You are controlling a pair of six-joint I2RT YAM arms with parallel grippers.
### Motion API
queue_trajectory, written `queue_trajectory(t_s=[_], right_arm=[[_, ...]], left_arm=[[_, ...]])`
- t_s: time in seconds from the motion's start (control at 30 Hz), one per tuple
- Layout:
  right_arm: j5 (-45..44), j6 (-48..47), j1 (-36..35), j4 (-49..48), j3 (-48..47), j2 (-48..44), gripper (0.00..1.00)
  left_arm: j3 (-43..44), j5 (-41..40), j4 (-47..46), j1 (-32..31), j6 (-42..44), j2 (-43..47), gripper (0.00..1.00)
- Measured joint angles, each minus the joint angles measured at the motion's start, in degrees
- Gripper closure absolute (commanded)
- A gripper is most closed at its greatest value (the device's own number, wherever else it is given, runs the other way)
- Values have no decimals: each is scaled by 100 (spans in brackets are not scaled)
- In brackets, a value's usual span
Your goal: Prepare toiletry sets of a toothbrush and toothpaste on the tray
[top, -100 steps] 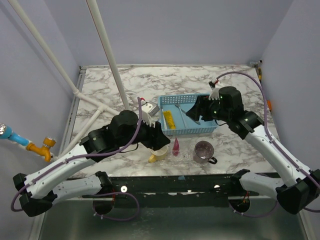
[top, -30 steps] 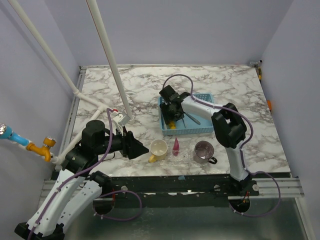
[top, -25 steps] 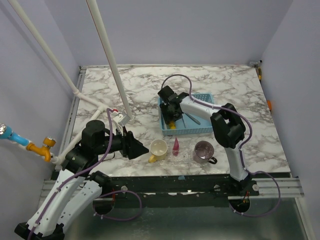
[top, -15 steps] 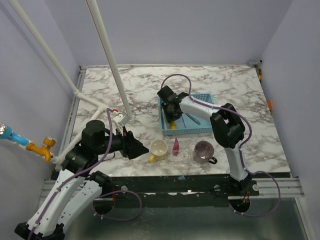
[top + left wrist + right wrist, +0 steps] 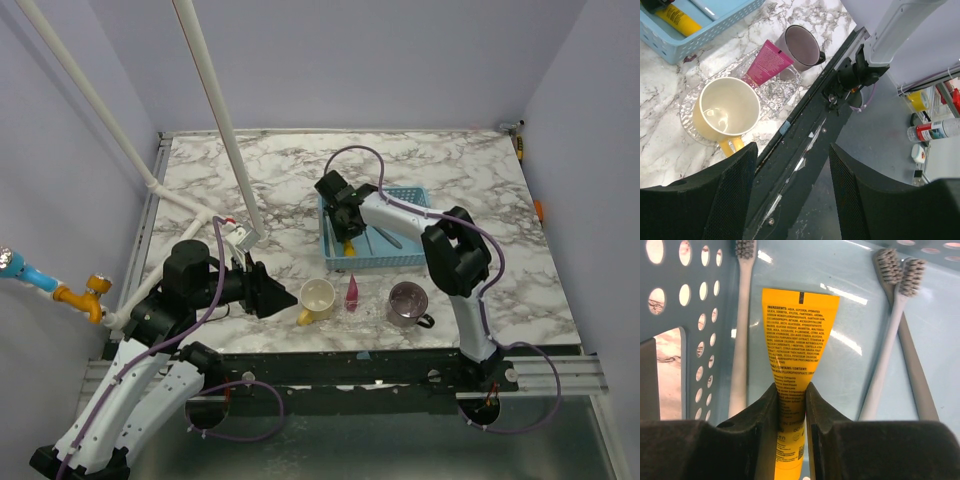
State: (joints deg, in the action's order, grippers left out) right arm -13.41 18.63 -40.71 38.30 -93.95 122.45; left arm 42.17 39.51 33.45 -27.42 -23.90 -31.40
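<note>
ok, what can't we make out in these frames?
Right wrist: cap end of the yellow toothpaste tube and handles of the toothbrushes, hidden by the right end effector.
Top: toothbrushes in the blue basket, too small to count.
Left wrist: blue basket cut by the top edge.

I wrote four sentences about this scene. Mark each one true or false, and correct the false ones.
1. The right claw is shut on the yellow tube. True.
2. Brushes lie in the basket on both sides of the yellow tube. True.
3. The pink tube lies in the basket. False: it lies on the tray, beside the yellow mug.
4. The left claw holds a brush. False: it is open and empty.
</note>
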Motion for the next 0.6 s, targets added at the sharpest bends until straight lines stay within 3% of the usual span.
queue_trajectory(t_s=[0.6], right_arm=[[-396,286,7,-98,138,-1095,91]], left_arm=[[-42,0,-20,7,0,0,41]])
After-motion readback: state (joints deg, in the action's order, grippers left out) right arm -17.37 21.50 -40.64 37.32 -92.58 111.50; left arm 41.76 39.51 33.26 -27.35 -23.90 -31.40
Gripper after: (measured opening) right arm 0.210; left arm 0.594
